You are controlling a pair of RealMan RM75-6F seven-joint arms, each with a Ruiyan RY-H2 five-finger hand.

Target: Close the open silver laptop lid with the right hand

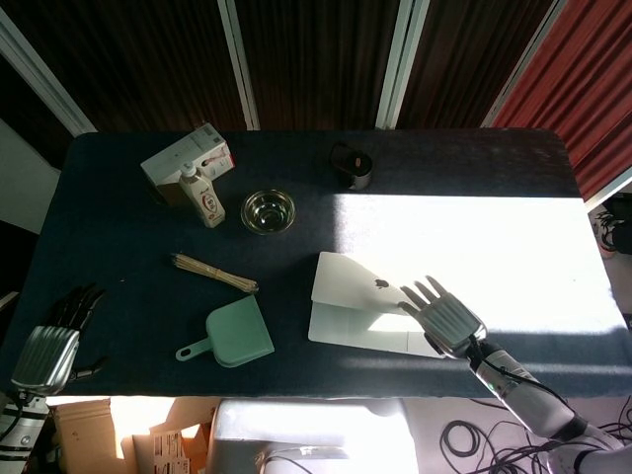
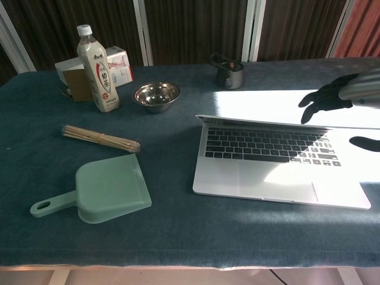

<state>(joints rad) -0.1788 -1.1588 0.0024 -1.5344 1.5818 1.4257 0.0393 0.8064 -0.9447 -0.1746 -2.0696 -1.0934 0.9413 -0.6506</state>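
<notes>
The silver laptop [image 1: 360, 288] lies right of the table's middle, its lid tipped about halfway down over the keyboard with the logo facing up. In the chest view the lid shows only as a thin strip behind the keys [image 2: 267, 145]. My right hand [image 1: 442, 316] has its fingertips at the lid's right side, fingers spread and holding nothing; the chest view shows the same right hand [image 2: 339, 95] above the laptop's right end. My left hand [image 1: 49, 348] hangs off the table's near left corner, fingers apart and empty.
A green dustpan [image 1: 235, 334] and a bundle of sticks [image 1: 214, 274] lie left of the laptop. Behind them stand a steel bowl [image 1: 268, 210], a tea bottle [image 1: 202, 197] and a carton [image 1: 186, 161]. A dark cup [image 1: 354, 168] sits behind the laptop.
</notes>
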